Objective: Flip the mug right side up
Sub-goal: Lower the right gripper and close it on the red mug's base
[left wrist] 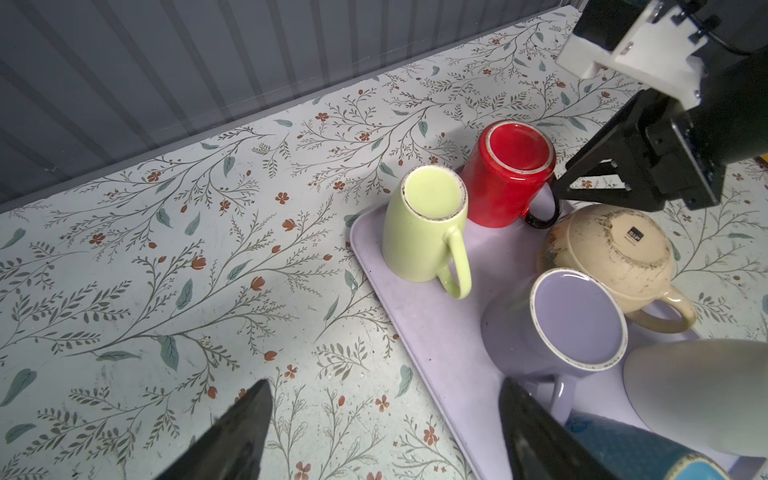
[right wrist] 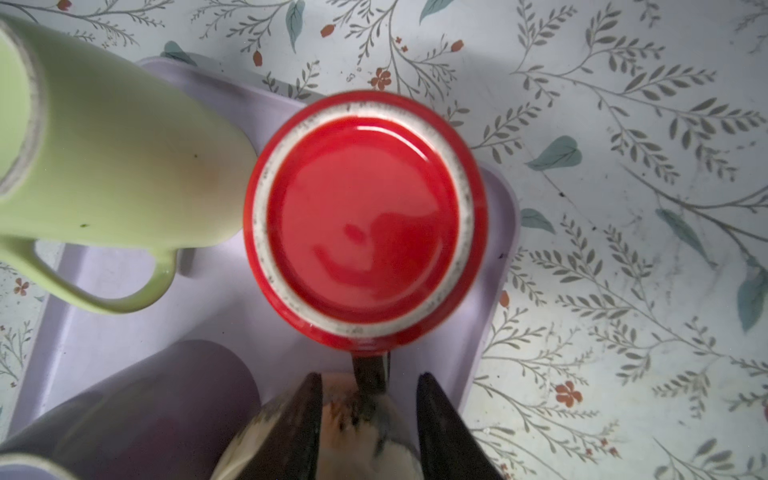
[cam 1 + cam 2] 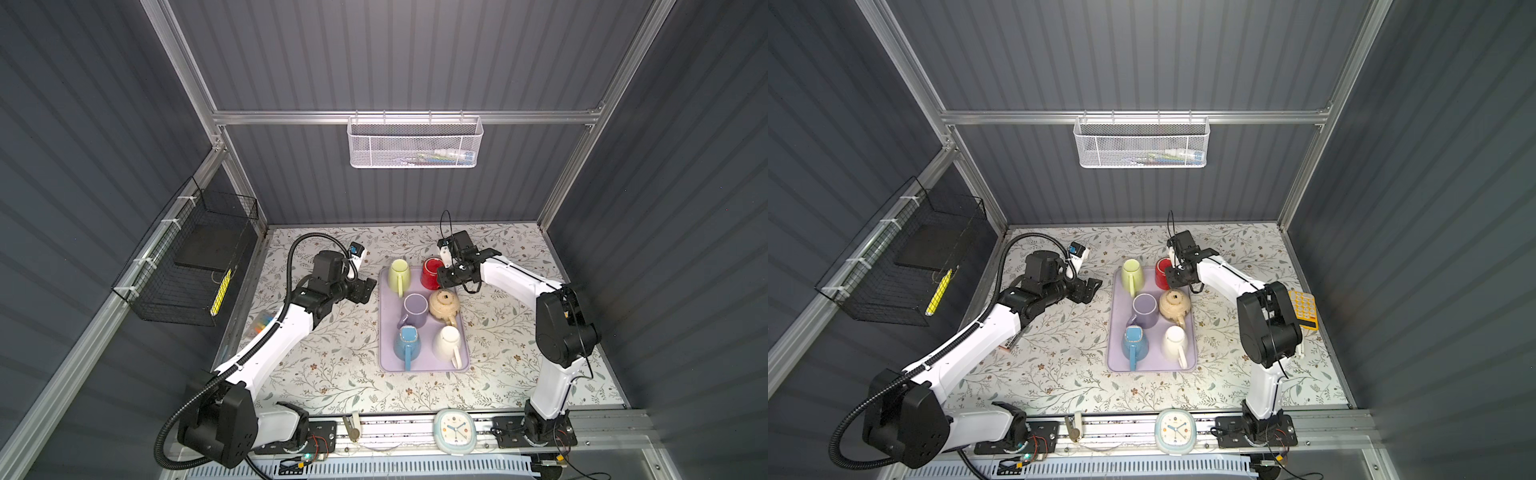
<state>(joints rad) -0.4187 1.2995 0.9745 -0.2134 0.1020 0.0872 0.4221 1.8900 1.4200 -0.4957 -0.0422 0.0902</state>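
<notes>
In both top views the red mug (image 3: 428,269) stands base-up, its axis vertical, in the far right corner of the lavender tray (image 3: 388,361), with open table (image 3: 498,332) beyond and the right gripper (image 3: 443,280) hiding its handle. The left wrist view shows the left gripper (image 1: 386,386) spread wide and empty beside the tray. In the right wrist view the dark handle (image 2: 370,370) sits between the right gripper's parted fingers (image 2: 440,424) with a gap on each side, its lower end blurred.
</notes>
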